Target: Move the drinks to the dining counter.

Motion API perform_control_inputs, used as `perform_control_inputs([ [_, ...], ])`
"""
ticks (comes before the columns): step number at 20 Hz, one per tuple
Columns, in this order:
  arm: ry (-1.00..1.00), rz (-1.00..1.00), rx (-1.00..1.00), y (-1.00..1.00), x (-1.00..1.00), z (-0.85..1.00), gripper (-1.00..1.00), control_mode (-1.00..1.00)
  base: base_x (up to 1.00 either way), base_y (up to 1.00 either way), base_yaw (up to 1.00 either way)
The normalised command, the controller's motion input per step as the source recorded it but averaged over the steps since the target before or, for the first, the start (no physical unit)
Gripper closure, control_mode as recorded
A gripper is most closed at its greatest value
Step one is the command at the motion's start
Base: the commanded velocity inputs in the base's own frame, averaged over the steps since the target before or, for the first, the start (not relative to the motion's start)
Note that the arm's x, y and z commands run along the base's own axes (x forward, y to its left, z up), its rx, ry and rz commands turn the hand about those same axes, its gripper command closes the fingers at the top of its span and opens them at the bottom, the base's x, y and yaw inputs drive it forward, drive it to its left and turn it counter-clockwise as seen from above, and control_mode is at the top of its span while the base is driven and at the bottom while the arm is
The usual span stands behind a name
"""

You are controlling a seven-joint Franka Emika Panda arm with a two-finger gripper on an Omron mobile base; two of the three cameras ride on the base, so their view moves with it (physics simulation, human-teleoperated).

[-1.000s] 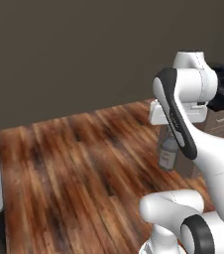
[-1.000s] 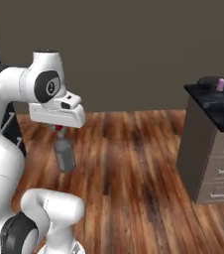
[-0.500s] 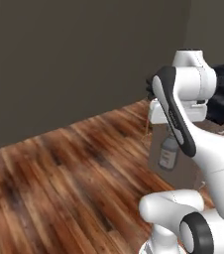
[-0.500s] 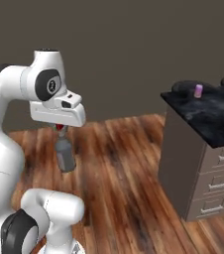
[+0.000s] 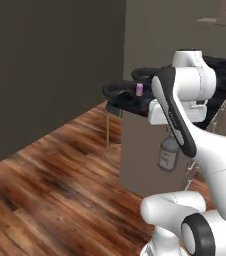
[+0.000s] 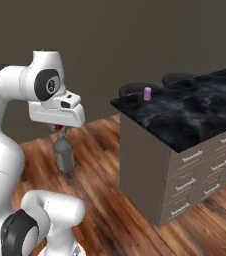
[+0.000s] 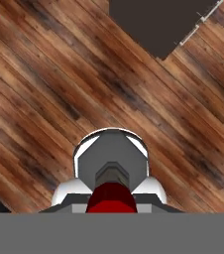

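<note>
A squat clear bottle (image 6: 64, 155) with a red cap hangs upright over the wood floor, and my gripper (image 6: 60, 129) is shut on its cap. In the left base view the bottle (image 5: 168, 154) hangs under my gripper (image 5: 171, 134), just in front of the dining counter's flat side. From the hand view I look straight down on the bottle (image 7: 111, 163). The dining counter (image 6: 195, 112) is a black marble slab to my right. A pink-purple can (image 6: 146, 93) stands near its far corner, also seen on the dining counter (image 5: 130, 102) as the can (image 5: 139, 89).
Round black stools (image 6: 135, 89) stand at the counter's far side, against a dark wall. Grey drawers (image 6: 197, 175) face me on the counter's near side. Open wood floor (image 5: 50, 175) stretches to the left.
The whole picture has shifted: the base has turned right and the counter is now further into view. The bottle stays hanging from the shut gripper.
</note>
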Motion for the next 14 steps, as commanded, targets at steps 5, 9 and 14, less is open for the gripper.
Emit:
perform_control_inputs([
  [5, 0.00, 0.00, 0.00, 0.00, 0.00, 0.00, 1.00, 1.00, 0.64, 0.00, -0.65],
  [9, 0.00, 0.00, 0.00, 0.00, 0.00, 0.00, 1.00, 1.00, 0.57, 0.14, -0.70],
  [14, 0.00, 0.00, 0.00, 0.00, 0.00, 0.00, 1.00, 1.00, 0.43, 0.58, -0.55],
])
